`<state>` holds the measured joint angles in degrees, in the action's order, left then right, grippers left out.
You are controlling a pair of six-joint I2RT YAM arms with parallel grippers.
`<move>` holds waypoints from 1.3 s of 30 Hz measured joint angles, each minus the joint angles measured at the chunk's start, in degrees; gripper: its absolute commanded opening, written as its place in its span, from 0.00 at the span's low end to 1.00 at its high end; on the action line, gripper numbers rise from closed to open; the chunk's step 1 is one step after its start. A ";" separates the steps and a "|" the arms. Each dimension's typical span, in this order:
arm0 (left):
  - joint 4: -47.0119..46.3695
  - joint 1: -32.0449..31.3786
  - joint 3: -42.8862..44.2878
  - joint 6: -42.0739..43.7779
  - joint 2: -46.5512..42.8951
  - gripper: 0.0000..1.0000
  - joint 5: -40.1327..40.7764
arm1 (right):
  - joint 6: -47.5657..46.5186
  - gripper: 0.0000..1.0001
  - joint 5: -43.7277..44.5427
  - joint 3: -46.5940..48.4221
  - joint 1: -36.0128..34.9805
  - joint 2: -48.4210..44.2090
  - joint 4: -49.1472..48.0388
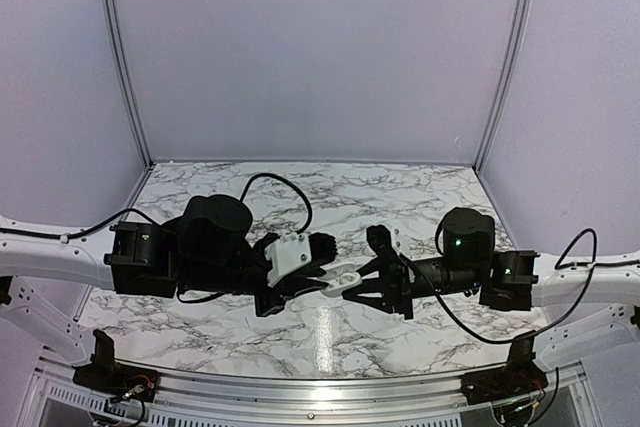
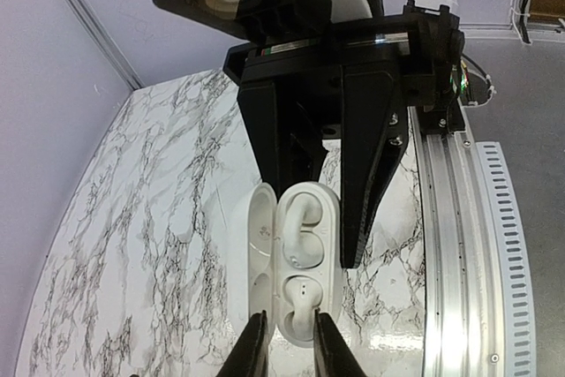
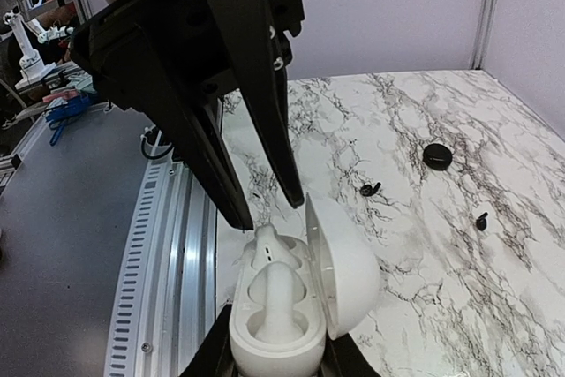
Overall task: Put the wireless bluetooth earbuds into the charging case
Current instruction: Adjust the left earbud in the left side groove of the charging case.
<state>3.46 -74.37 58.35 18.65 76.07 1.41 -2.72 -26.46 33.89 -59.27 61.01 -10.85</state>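
Marble-patterned surface, pale lavender walls on three sides, slotted metal rail along the near edge.

Both arms meet near the middle of the surface, closer to the near edge than the far one. The charging case, white and pebble-shaped, is held between them.

Right end effector: clenched on one end of the case, one finger on each side of the base.

Left end effector: its fingers stand narrowly on either side of the opposite end of the case and look to be touching it. Cannot tell whether it is actually clamped.

Lid is hinged open and stands up along the long side of the base that faces away from the rail.

White earbuds: two white shapes occupy the two sockets of the base, one toward each end effector. Cannot tell whether either is fully seated.

Black earbuds: two small ones lie loose on the surface, farther from the near edge than the case. One is near the case; the other is farther out and well apart from the first.

Black round object: sits flat on the surface beyond the two black earbuds, touching neither. Too small to identify. None of these three shows in the top view.
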 measured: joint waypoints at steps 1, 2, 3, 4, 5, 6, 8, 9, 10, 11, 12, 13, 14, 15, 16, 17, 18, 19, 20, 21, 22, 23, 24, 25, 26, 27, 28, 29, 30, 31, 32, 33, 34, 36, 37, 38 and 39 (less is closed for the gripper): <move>0.00 0.00 0.00 0.02 0.09 0.19 0.07 | -0.09 0.00 -0.02 0.02 0.00 0.00 0.00; 0.02 0.00 0.00 0.04 0.20 0.19 0.13 | -0.11 0.00 -0.02 0.02 0.00 0.00 0.04; 0.04 0.00 0.00 0.02 0.28 0.20 0.13 | -0.13 0.00 -0.02 0.02 0.00 0.00 0.11; 0.07 0.00 0.00 0.02 0.37 0.20 0.13 | -0.15 0.00 -0.02 0.04 0.00 0.00 0.17; 0.07 0.00 0.00 0.02 0.44 0.20 0.13 | -0.15 0.00 -0.02 0.04 0.00 0.00 0.22; 0.11 0.00 0.00 0.02 0.50 0.21 0.13 | -0.15 0.00 -0.02 0.04 0.00 0.00 0.24; 0.15 0.00 0.00 0.00 0.52 0.21 0.11 | -0.15 0.00 -0.02 0.04 0.02 0.00 0.24; 0.17 0.00 0.00 0.02 0.52 0.21 0.09 | -0.15 0.00 -0.02 0.04 0.00 0.00 0.26; 0.20 0.00 0.00 0.02 0.52 0.22 0.09 | -0.15 0.00 -0.02 0.04 0.00 0.00 0.26; 0.28 0.00 0.00 0.02 0.52 0.22 0.07 | -0.15 0.00 -0.02 0.04 0.00 0.00 0.26; 0.31 0.00 0.00 0.02 0.52 0.22 0.02 | -0.15 0.00 -0.02 0.04 0.00 0.00 0.26; 0.31 0.00 0.00 0.02 0.55 0.22 -0.02 | -0.15 0.00 -0.02 0.04 0.00 0.00 0.26; 0.31 0.00 0.00 0.02 0.61 0.22 -0.07 | -0.15 0.00 -0.02 0.04 0.00 0.00 0.26; 0.33 0.00 0.00 0.02 0.70 0.22 -0.11 | -0.17 0.00 -0.02 0.04 0.00 0.00 0.26; 0.35 0.00 0.00 0.02 0.83 0.22 -0.20 | -0.17 0.00 -0.04 0.04 0.00 0.00 0.26; 0.37 0.00 0.00 0.02 0.96 0.22 -0.31 | -0.17 0.00 -0.07 0.04 0.00 0.00 0.26; 0.37 0.00 0.00 0.02 1.11 0.22 -0.35 | -0.17 0.00 -0.07 0.04 0.00 0.00 0.31; 0.37 0.00 0.00 0.02 1.16 0.21 -0.42 | -0.20 0.00 -0.09 0.04 0.00 0.00 0.48; 0.48 0.00 0.00 0.02 1.20 0.20 -0.44 | -0.24 0.00 -0.11 0.04 0.00 0.02 0.59; 0.57 0.00 0.00 0.02 1.20 0.19 -0.46 | -0.26 0.00 -0.20 0.04 0.00 0.02 0.61; 0.63 0.00 0.00 0.04 1.20 0.17 -0.46 | -0.31 0.00 -0.26 0.04 0.00 0.02 0.61; 0.72 0.00 0.00 0.11 1.20 0.15 -0.46 | -0.31 0.00 -0.33 0.04 0.02 0.02 0.61; 0.76 0.00 0.00 0.09 1.22 0.13 -0.48 | -0.33 0.00 -0.42 0.04 0.00 0.02 0.63; 0.79 0.00 0.00 0.17 1.25 0.11 -0.48 | -0.33 0.00 -0.50 0.04 0.00 0.02 0.63; 0.85 0.00 0.00 0.11 1.25 0.09 -0.52 | -0.33 0.00 -0.61 0.04 0.02 0.02 0.63; 0.94 0.00 0.00 0.28 1.27 0.07 -0.70 | -0.35 0.00 -0.66 0.04 0.02 0.02 0.63; 1.07 0.00 0.02 0.39 1.27 0.06 -0.85 | -0.35 0.00 -0.76 0.04 0.02 0.02 0.63; 1.16 0.00 0.02 0.50 1.27 0.05 -0.90 | -0.39 0.00 -1.03 0.04 0.02 0.02 0.68; 1.22 0.00 0.02 0.55 1.27 0.04 -0.92 | -0.44 0.00 -1.29 0.04 0.02 0.02 0.79; 1.33 0.00 0.04 0.70 1.27 0.02 -0.94 | -0.55 0.00 -1.49 0.04 0.02 0.04 0.92; 1.49 -0.02 0.04 0.79 1.27 0.01 -0.98 | -0.59 0.00 -1.55 0.04 0.02 0.07 1.03; 1.66 -0.02 0.07 0.94 1.27 0.00 -1.01 | -0.66 0.00 -1.62 0.04 0.02 0.07 1.27; 1.86 -0.02 0.09 0.92 1.27 0.00 -1.05 | -0.74 0.00 -1.73 0.04 0.02 0.07 1.55; 2.12 -0.02 0.11 0.94 1.27 0.00 -1.40 | -0.98 0.00 -1.97 0.04 0.02 0.09 1.81; 2.38 -0.02 0.17 1.09 1.27 0.00 -1.73 | -1.09 0.00 -2.12 0.04 0.02 0.09 1.90; 2.60 -0.02 0.31 1.16 1.29 0.00 -1.95 | -1.27 0.00 -2.36 0.04 0.02 0.09 1.95; 3.06 -0.02 0.66 1.18 1.40 0.00 -2.32 | -1.44 0.00 -2.58 0.04 0.02 0.09 1.95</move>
<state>6.52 -74.39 59.00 19.84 77.47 -0.91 -4.16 -29.04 33.93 -59.24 61.10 -8.91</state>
